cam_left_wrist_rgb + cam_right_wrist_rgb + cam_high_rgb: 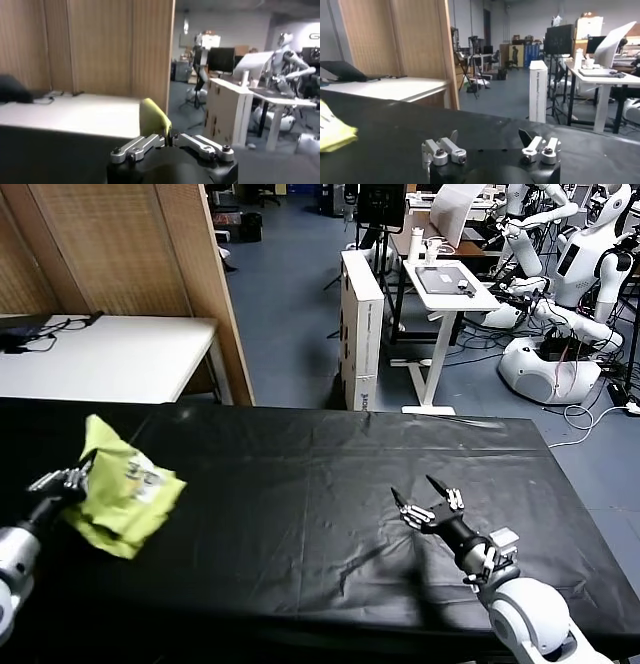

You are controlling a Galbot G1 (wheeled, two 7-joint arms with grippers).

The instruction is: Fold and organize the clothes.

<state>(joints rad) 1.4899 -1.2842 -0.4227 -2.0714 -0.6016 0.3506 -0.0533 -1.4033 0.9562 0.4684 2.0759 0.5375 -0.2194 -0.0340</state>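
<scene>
One whitish, unreadable print on T-shirt (124,489).

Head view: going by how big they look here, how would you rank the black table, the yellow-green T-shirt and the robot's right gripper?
1. Black table, by far the largest.
2. Yellow-green T-shirt, bunched up, held at its edge by the left gripper.
3. Right gripper, open over the table, smallest; it sits nearer the camera, so the gap is unsure.

One T-shirt (125,489), one black table (330,514), one left hand (72,480), one right hand (417,497).
</scene>
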